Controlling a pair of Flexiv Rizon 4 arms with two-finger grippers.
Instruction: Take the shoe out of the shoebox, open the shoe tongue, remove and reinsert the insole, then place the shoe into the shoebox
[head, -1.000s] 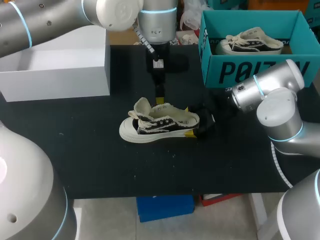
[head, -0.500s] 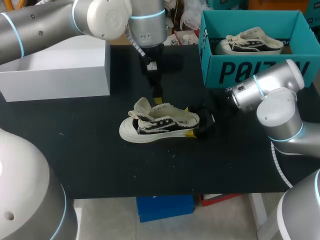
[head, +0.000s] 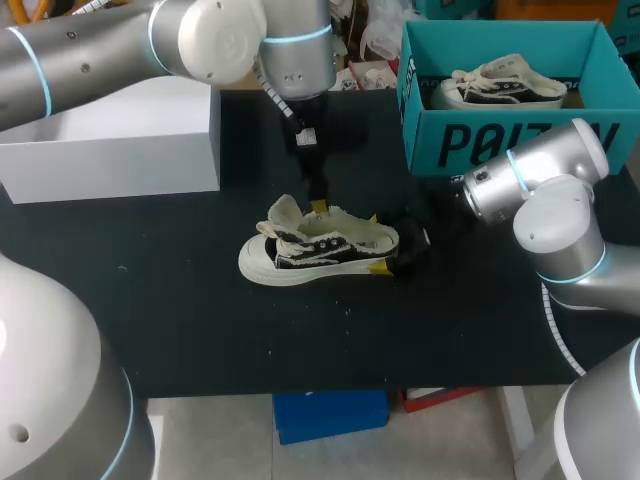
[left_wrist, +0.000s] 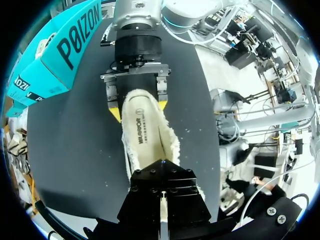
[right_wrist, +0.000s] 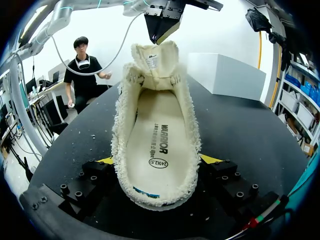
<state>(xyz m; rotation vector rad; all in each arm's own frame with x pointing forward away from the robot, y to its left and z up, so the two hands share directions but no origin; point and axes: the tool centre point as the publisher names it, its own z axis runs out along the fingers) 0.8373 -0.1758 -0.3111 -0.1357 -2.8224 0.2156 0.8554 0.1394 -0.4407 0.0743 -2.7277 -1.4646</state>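
Note:
A cream and black shoe lies on its sole mid-table, toe to the left, tongue raised. Its insole lies flat inside. My right gripper is shut on the heel, one yellow tip against each side; in the right wrist view the heel fills the space between the fingers. My left gripper points down from above, shut, its tip just over the tongue's top edge; I cannot tell if it touches. In the left wrist view the shoe stretches ahead of it towards the right gripper.
A teal shoebox stands at the back right with a second shoe inside. A white box occupies the back left. Bare black tabletop lies in front of the shoe.
My left arm's wrist has shifted a little to the left and its tip has dipped slightly nearer the tongue. The shoe and right gripper have kept still.

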